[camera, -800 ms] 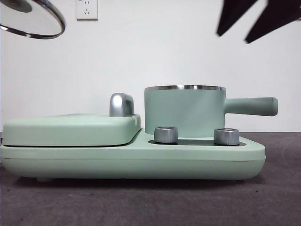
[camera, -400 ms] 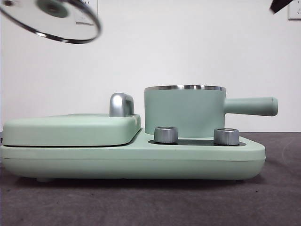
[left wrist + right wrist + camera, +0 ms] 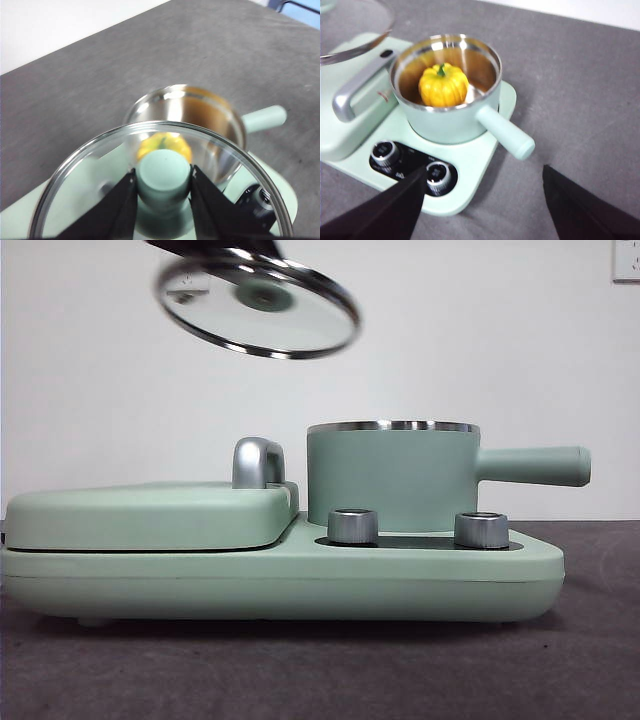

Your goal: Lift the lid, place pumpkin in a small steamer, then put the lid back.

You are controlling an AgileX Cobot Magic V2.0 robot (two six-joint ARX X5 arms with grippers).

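The glass lid hangs tilted in the air, up and to the left of the small steamer. My left gripper is shut on the lid's mint knob; in the front view only its dark tip shows above the lid. The pumpkin sits upright inside the steamer, also visible through the glass as the pumpkin. My right gripper is open and holds nothing, raised above the table on the side of the steamer's handle. It does not appear in the front view.
The steamer stands on a wide mint base unit with two silver knobs at the front. A flat hinged cover with a silver handle lies to its left. The steamer's handle sticks out to the right.
The lid has travelled from the top left corner rightward and slightly down, towards the steamer. The right gripper's dark jaws have left the top right of the front view.
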